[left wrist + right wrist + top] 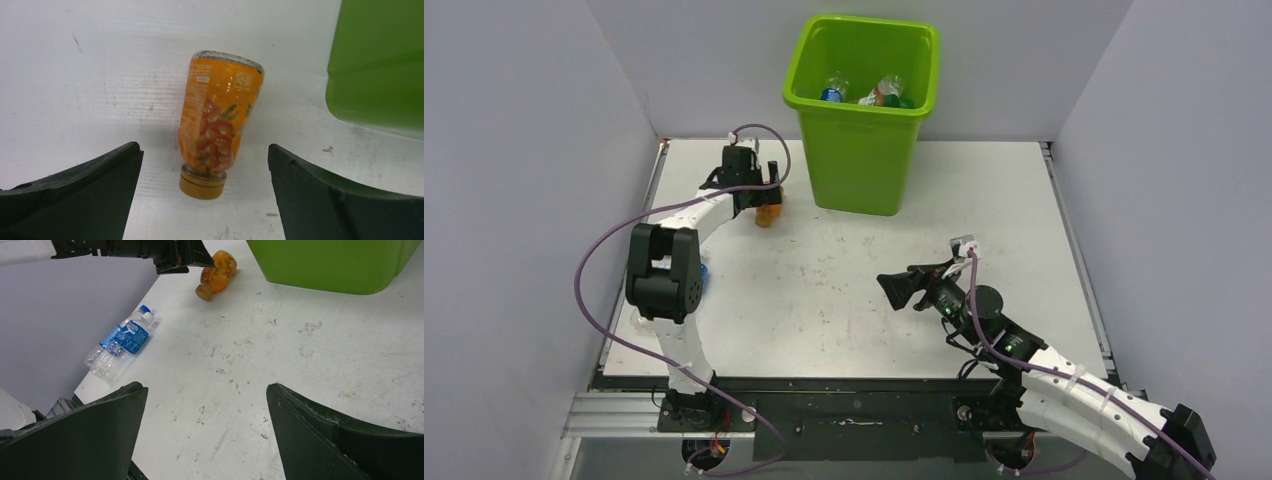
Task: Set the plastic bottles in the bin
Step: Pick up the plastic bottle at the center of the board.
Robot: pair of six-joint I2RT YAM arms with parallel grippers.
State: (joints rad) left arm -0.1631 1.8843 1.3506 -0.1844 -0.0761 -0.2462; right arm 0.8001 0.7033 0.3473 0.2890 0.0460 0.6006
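Bottles (pixel 886 90) lie heaped in the bin (pixel 859 160), which stands at the far edge of the table (pixel 844 300), a little right of middle. From above only the top of the heap shows: a clear one with a blue label on the left, and clear, orange and green bits on the right. Their number cannot be made out. An orange bottle (pixel 217 120) lies on its side on the table just left of the bin's near left corner, apart from it, with its cap (pixel 202 184) pointing near. The left gripper (pixel 203 146) hangs right above it, jaws spread wide to either side, touching and holding nothing; in the top view it covers most of that bottle. A blue-label bottle (pixel 122 342) lies at the table's left edge, nearer the arm bases. The left arm (pixel 664 270) hides all but a blue sliver of it from above. In the right wrist view a blue cap and a white cap show close together there, so I cannot tell whether one bottle or two lie in that spot. The right gripper (pixel 206 386) is well apart at the near right, pointing left, its jaws wide and empty.
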